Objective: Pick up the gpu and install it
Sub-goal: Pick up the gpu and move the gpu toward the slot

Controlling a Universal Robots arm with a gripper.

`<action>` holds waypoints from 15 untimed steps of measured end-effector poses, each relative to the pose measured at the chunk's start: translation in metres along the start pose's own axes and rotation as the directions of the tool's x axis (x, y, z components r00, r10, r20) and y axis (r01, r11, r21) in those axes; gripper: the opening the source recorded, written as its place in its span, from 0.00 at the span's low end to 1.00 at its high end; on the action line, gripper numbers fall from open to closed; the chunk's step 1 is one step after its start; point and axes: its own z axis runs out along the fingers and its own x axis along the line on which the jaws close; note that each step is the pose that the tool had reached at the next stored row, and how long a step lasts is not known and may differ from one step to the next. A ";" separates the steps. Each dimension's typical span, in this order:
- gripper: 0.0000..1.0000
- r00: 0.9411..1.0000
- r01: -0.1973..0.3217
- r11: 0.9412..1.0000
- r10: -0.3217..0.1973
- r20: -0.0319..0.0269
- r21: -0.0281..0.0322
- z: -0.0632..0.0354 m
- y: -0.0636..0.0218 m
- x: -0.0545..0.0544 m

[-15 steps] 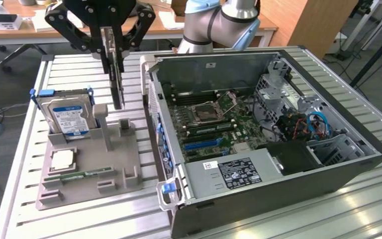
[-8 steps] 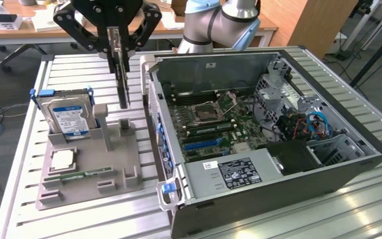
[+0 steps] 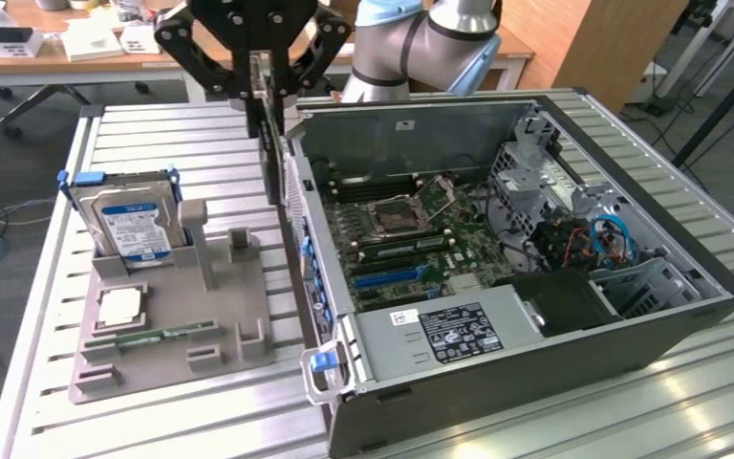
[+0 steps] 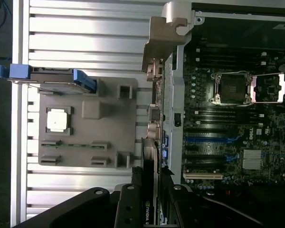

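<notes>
Card in the jaws, hanging edge-on just outside the case wall, not seated.

Gripper (image 3: pixel 261 88) jaws are pinched on the top edge of the gpu (image 3: pixel 269 153). The card hangs straight down, clear of the table (image 3: pixel 150 134), between the grey holder (image 3: pixel 176 325) and the computer case (image 3: pixel 673 287), close beside the wall on the exterior view's left. In the wrist view its metal bracket (image 4: pixel 167 33) is at the end far from the jaws, lined up along the case rim. The blue slots (image 3: pixel 386 277) on the motherboard (image 3: pixel 405 229) are open. The hard drive (image 3: pixel 131 225) sits upright in the holder. Handling, my read: light, stiff, smooth-faced, fragile at the components and edge contacts. Grip across the card's full thickness looks right. The bracket end is probably heavier, so it could pivot in a narrow pinch.
</notes>
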 end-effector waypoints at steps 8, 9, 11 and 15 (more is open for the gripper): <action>0.26 1.000 0.000 1.000 0.000 0.000 0.000 0.0006 -0.0004 -0.029; 0.26 1.000 0.000 1.000 0.000 0.000 0.000 0.0007 -0.0005 -0.033; 0.26 1.000 0.000 1.000 0.000 0.000 0.000 0.0008 -0.0006 -0.041; 0.26 1.000 0.000 1.000 0.000 0.000 0.000 0.0012 -0.0008 -0.055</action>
